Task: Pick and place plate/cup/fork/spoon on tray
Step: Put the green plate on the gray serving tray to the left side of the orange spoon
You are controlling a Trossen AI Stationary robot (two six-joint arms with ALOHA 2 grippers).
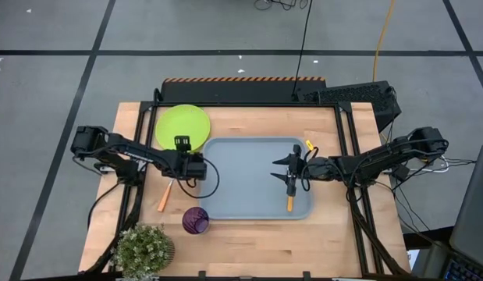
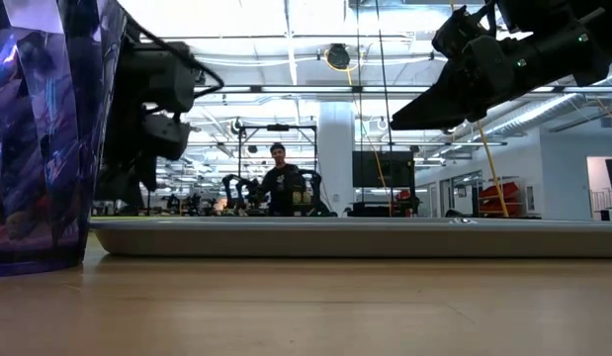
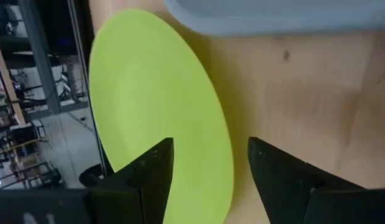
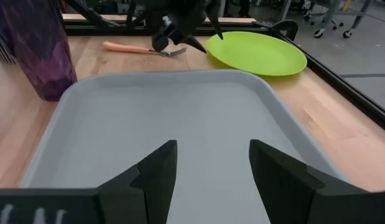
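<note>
The grey-blue tray (image 1: 241, 204) lies mid-table with an orange-handled utensil (image 1: 289, 204) on it beneath the right gripper (image 1: 282, 167), open and empty, while the left gripper (image 1: 181, 143), fingers spread and holding nothing, hovers at the lime-green plate (image 1: 181, 124) beside the tray.

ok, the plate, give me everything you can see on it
The plate is a flat, round, lime-green piece with a shallow rim, plastic by its look and empty. It lies level on the wooden table near the far left corner, off the grey-blue tray and close beside its far-left corner; whether they touch is unclear. The left gripper, open, hovers at the plate's near edge, not gripping it.
</note>
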